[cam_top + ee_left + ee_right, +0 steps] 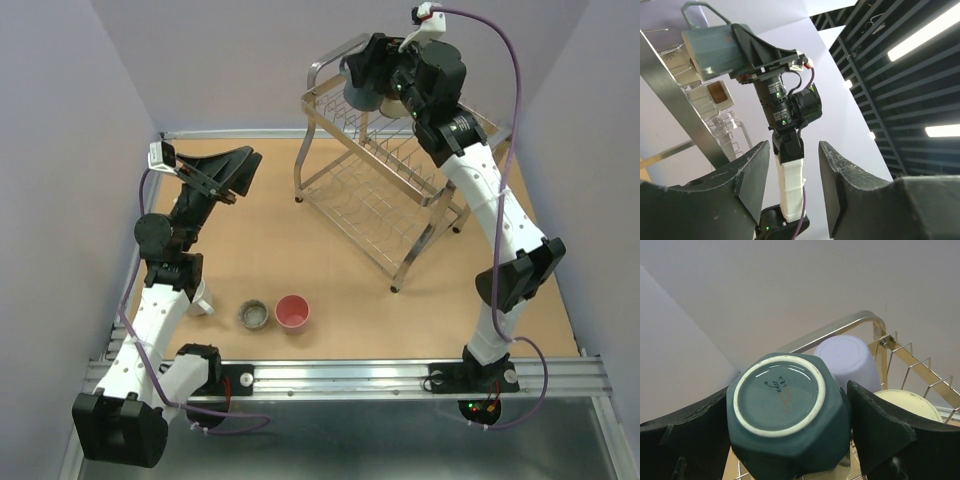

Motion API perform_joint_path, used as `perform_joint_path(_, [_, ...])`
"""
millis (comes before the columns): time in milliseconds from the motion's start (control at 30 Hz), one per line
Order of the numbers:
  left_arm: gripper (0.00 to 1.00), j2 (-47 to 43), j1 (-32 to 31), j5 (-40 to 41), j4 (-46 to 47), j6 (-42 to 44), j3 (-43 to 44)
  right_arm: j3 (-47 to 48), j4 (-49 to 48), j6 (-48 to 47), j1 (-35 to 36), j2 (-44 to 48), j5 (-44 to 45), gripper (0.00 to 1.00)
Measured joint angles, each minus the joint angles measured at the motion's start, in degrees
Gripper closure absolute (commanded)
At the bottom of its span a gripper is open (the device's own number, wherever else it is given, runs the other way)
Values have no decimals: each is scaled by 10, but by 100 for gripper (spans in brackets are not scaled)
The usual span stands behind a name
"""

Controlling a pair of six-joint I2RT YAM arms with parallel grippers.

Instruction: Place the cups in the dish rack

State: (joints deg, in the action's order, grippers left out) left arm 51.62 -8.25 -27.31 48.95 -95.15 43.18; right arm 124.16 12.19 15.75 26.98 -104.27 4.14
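Observation:
My right gripper (362,85) is shut on a dark grey-teal cup (785,415), held bottom-up over the far end of the top tier of the chrome wire dish rack (385,195), by its body. An upturned lavender cup (847,357) and a cream cup (910,405) sit in the top tier just behind it. The left wrist view shows the teal cup (710,47) and a cream-and-brown cup (715,97) from below. A pink cup (292,311) and a short metal cup (254,315) stand on the table. My left gripper (228,168) is open, empty and raised.
A whitish cup (201,300) stands partly hidden behind my left arm near the front left. The rack's bent legs (410,262) reach towards mid-table. Purple walls close in the table at the back and both sides.

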Motion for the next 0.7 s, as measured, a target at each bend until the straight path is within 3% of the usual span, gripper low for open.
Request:
perform_joint_path(600, [50,-9,17,-8,-8,4,-24,-49,-17,-77,2,4,0,99])
perform_joint_path(667, [50,-9,18,-9,-8,5,-24,-64,-22,-85,4,13,2,95])
perform_joint_path(700, [50,-9,20,-10,-8,6,-25,-72,-24,-87,5,17,3,85])
